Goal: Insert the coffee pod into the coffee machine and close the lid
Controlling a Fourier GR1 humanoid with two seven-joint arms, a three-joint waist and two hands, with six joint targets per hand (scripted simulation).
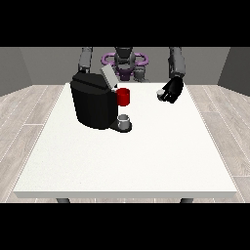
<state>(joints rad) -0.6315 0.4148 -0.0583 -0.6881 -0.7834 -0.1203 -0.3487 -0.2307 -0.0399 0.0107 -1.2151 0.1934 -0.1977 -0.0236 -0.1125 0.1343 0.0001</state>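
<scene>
White table (146,161) on grey plank flooring, grey walls behind. Black coffee machine (93,105) left of centre, lid (108,77) tilted up, red part (123,96) at its front, small grey cup (124,120) on the base below. Hand at the view's right (171,90) raised over the far edge, fingers curled round a small pale coffee pod (160,92). Machine well apart from those fingers, toward the view's left. Other hand not visible.
</scene>
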